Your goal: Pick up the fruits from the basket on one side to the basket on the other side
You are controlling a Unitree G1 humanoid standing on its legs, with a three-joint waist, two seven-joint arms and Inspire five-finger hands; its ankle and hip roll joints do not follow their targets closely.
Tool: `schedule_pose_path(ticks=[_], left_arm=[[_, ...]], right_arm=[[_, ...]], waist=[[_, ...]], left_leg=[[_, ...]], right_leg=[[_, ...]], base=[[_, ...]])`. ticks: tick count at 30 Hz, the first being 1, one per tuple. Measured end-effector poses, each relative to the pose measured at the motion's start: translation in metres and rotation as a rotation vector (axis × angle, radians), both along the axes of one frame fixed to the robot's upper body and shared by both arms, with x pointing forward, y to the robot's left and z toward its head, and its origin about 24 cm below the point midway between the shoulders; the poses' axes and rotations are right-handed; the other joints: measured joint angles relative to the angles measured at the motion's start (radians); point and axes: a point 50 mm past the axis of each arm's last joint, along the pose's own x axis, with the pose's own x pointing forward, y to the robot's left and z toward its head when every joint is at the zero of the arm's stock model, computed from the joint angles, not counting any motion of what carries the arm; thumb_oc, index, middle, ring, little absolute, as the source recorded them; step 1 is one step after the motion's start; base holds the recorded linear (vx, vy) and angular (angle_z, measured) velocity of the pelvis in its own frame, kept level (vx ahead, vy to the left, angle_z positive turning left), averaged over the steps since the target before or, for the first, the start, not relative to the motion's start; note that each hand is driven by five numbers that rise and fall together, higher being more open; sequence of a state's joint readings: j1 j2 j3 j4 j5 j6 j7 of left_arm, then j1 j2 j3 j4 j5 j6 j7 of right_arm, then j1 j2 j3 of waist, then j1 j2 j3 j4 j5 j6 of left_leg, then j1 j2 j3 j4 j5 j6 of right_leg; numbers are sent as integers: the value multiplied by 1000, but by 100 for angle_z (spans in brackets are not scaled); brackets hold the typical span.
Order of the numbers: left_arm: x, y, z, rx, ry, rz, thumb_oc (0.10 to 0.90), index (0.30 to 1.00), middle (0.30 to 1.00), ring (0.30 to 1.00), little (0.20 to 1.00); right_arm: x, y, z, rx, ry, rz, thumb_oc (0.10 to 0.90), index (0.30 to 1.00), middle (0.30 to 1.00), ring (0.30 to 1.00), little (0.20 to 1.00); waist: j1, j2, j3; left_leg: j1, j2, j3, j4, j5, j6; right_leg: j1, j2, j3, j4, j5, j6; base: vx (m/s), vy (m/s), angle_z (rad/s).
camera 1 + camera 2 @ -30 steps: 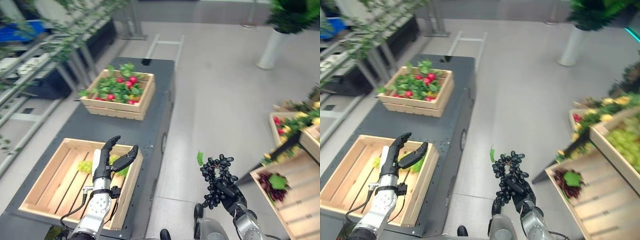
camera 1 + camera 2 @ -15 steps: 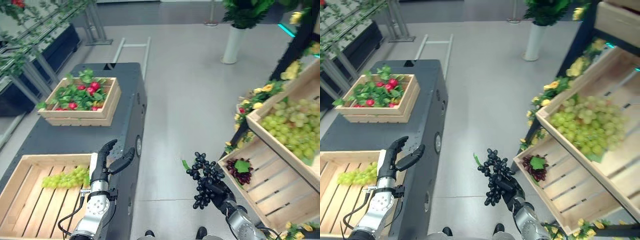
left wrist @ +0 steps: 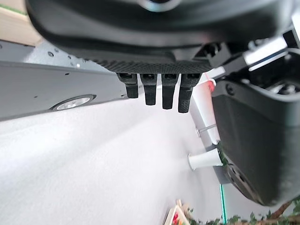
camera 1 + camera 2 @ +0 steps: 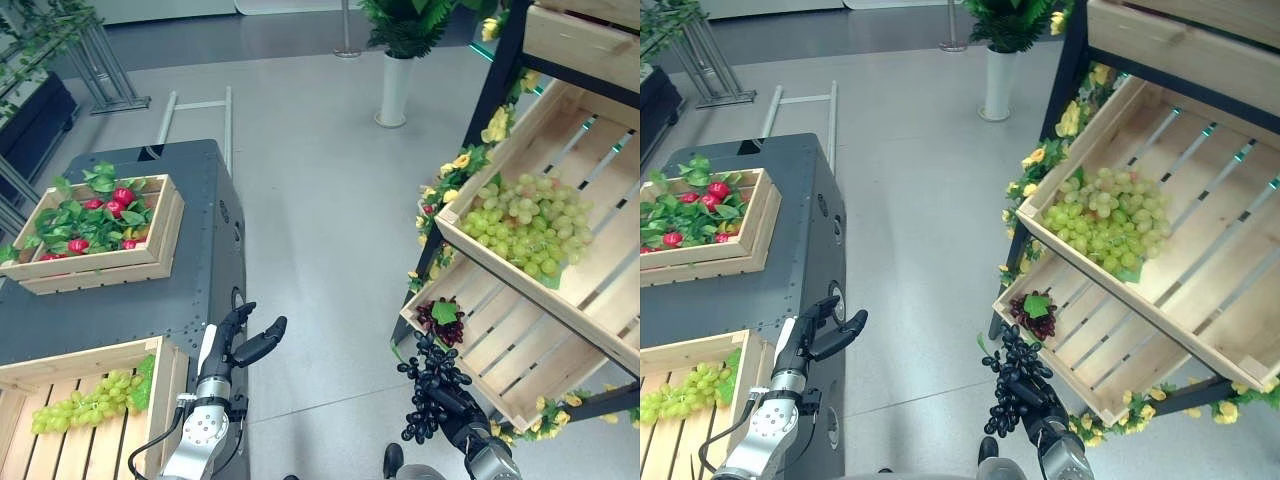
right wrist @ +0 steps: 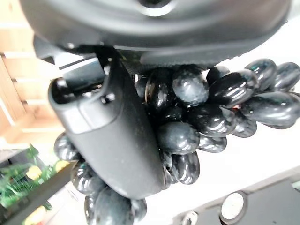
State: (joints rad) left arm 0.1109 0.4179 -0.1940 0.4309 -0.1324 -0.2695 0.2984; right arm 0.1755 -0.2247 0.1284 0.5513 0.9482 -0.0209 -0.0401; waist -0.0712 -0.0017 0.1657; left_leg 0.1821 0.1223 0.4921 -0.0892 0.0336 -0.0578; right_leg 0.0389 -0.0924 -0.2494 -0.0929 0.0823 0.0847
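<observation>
A bunch of black grapes (image 4: 428, 383) hangs in my right hand (image 4: 462, 418), high over the grey floor. That hand's thumb (image 5: 112, 136) and fingers are curled round the black grapes (image 5: 197, 110). The bunch is just in front of the lower shelf crate (image 4: 520, 385), which holds a dark red bunch (image 4: 441, 320). An upper shelf crate (image 4: 590, 290) holds green grapes (image 4: 525, 225). My left hand (image 4: 238, 343) is open with straight fingers (image 3: 154, 91), at the cart's right edge. Beside it a wooden crate (image 4: 165, 385) holds green grapes (image 4: 85, 405).
A dark cart (image 4: 205, 270) on the left carries another crate (image 4: 150, 255) with red fruit and leaves. Yellow flowers (image 4: 452, 165) trim the black shelf frame on the right. A white planter (image 4: 393, 88) and a metal frame (image 4: 195, 100) stand on the floor further back.
The camera has swung right, bringing the shelf crates into view. My right hand still holds the black grapes, now close to the lower shelf crate. The left hand has stayed open.
</observation>
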Motion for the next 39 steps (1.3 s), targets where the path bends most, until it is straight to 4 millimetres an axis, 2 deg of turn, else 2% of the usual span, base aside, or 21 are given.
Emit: schedule_pose_path(ticks=[3,4,6,7,8,9,10,13,15,18,20,22,23,25,27,33,39], left_arm=[[0,-2,-1,-1,-2,4,800,900,900,900,900],[3,-6,0,-12,-7,-1,800,900,900,900,900],[9,-11,3,-22,-26,-14,800,900,900,900,900],[18,-17,8,-21,-49,-40,800,900,900,900,900],[24,-17,12,-17,-65,-47,800,900,900,900,900],[37,-18,22,-4,-109,-63,800,900,900,900,900],[48,-21,31,-8,-144,-71,800,900,900,900,900],[72,-25,55,-19,-233,-80,800,900,900,900,900],[78,-27,61,-28,-257,-75,800,900,900,900,900],[77,-33,57,-42,-236,-91,800,900,900,900,900],[74,-37,51,-52,-214,-100,800,900,900,900,900],[72,-45,50,-60,-212,-122,800,900,900,900,900],[70,-46,50,-66,-214,-123,800,900,900,900,900],[69,-46,47,-66,-202,-121,800,900,900,900,900],[67,-46,46,-57,-196,-129,800,900,900,900,900],[69,-44,56,-50,-227,-140,800,900,900,900,900],[77,-46,70,-43,-281,-154,800,900,900,900,900]], right_arm=[[4,-4,2,-30,-1,-17,400,300,300,300,300],[12,-9,7,-57,-19,-11,400,300,300,300,300],[36,-18,21,-101,-79,-2,400,300,300,300,300],[57,-29,37,-148,-148,0,400,300,300,300,300],[67,-32,45,-164,-179,-7,400,300,300,300,300],[86,-38,61,-193,-246,-12,400,300,300,300,300],[96,-46,73,-206,-302,-57,400,300,300,300,300],[118,-63,104,-257,-415,-149,400,300,300,300,300],[128,-71,119,-277,-460,-207,400,300,300,300,300],[143,-83,138,-331,-481,-243,400,300,300,300,300],[149,-88,147,-355,-490,-264,400,300,300,300,300],[156,-103,171,-445,-533,-269,400,300,300,300,300],[162,-109,186,-487,-565,-278,400,300,300,300,300],[164,-119,199,-525,-572,-315,400,300,300,300,300],[162,-128,203,-594,-549,-329,400,300,300,300,300],[176,-148,256,-744,-608,-375,400,300,300,300,300],[173,-175,277,-829,-526,-403,400,300,300,300,300]], waist=[[2,7,0],[7,6,9],[10,7,65],[5,23,105],[7,19,129],[6,8,183],[-2,3,223],[-2,4,308],[-3,9,333],[-8,21,347],[-2,21,349],[32,23,355],[35,31,359],[34,36,365],[38,38,366],[47,44,368],[69,44,369]], left_leg=[[-53,-3,-3,40,-10,2],[-109,-1,-60,106,-35,23],[-185,-6,-125,202,-78,51],[-230,-15,-159,219,-104,21],[-235,-18,-153,234,-98,22],[-270,-15,-142,274,-107,31],[-304,-15,-149,324,-122,33],[-394,24,-162,452,-170,39],[-447,38,-178,521,-190,31],[-491,62,-203,589,-212,17],[-492,52,-222,595,-214,16],[-519,-21,-298,611,-241,41],[-546,-24,-300,637,-258,50],[-569,-21,-294,659,-266,58],[-580,-20,-296,680,-277,60],[-680,-9,-292,757,-301,70],[-735,-2,-310,824,-320,68]], right_leg=[[-56,-4,30,13,13,-1],[-90,-12,53,24,31,-5],[-141,-25,82,67,44,-7],[-190,-25,90,96,45,-3],[-216,-30,91,121,48,-1],[-257,-48,71,165,38,-14],[-274,-51,71,185,34,-10],[-349,-52,65,287,4,-31],[-408,-53,55,376,-34,-44],[-454,-44,49,445,-71,-61],[-459,-38,57,444,-71,-63],[-495,-32,104,446,-50,-62],[-518,-28,104,446,-47,-59],[-535,-33,96,455,-44,-57],[-543,-36,92,471,-45,-58],[-639,-53,76,531,-52,-59],[-689,-70,51,627,-97,-67]], base=[[-176,-23,-25],[-260,54,-44],[-276,50,-47],[-214,8,-39],[-291,0,-43],[-206,5,-17],[-235,5,-3],[-101,11,6],[-50,5,6],[27,81,0],[-22,177,-21],[-13,104,-57],[101,37,-51],[82,44,-13],[30,23,1],[26,-30,-3],[-1,-96,15]])
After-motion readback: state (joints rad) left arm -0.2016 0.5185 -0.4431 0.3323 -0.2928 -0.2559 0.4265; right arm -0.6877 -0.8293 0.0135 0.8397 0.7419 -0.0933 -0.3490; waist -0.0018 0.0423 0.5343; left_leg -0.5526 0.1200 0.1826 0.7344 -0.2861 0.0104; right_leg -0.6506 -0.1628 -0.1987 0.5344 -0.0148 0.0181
